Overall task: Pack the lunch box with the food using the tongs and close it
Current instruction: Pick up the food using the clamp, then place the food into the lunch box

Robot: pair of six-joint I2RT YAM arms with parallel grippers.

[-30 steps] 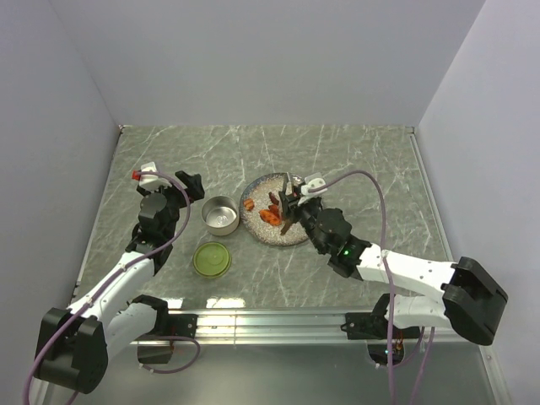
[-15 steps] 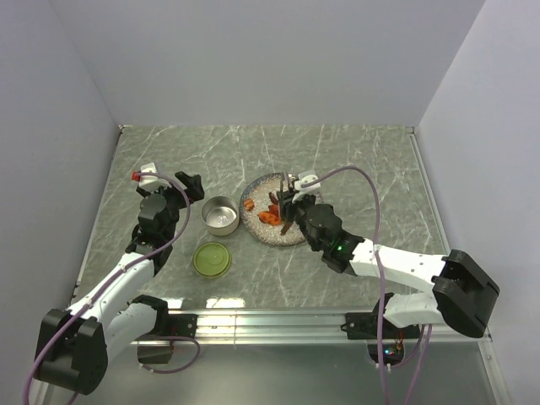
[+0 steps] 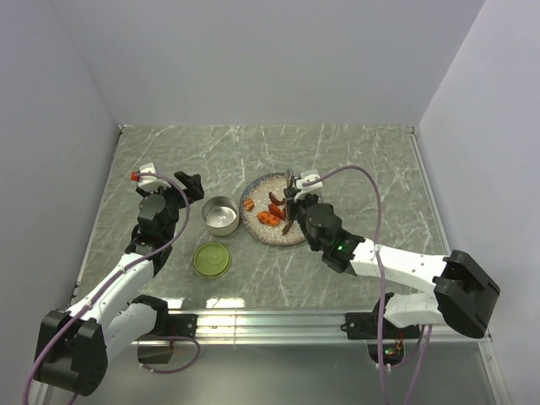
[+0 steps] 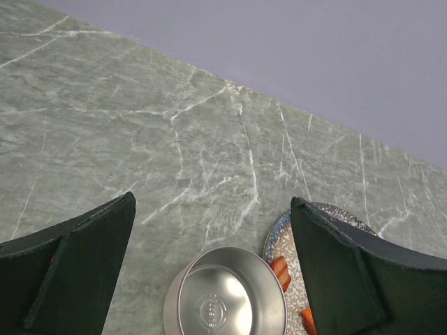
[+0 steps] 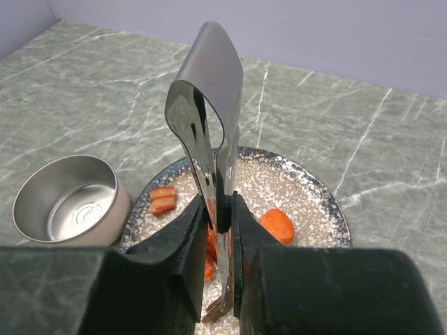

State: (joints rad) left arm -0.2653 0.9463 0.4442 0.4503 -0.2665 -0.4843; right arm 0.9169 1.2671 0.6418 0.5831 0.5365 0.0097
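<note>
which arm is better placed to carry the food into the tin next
Right. The right gripper is shut on the tongs, tips down at the food on the plate; the left gripper hangs open and empty near the lunch box.

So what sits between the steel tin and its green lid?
Nothing: only a narrow strip of bare table separates the tin from the lid, seen in the top view.

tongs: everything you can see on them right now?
The tongs are slim, shiny grey metal: two thin arms joined in a rounded loop at the top. They stand roughly upright, arms pinched nearly together by the right gripper, tips pointing down onto the speckled plate among the orange food pieces. Whether the tips hold a piece is hidden.
</note>
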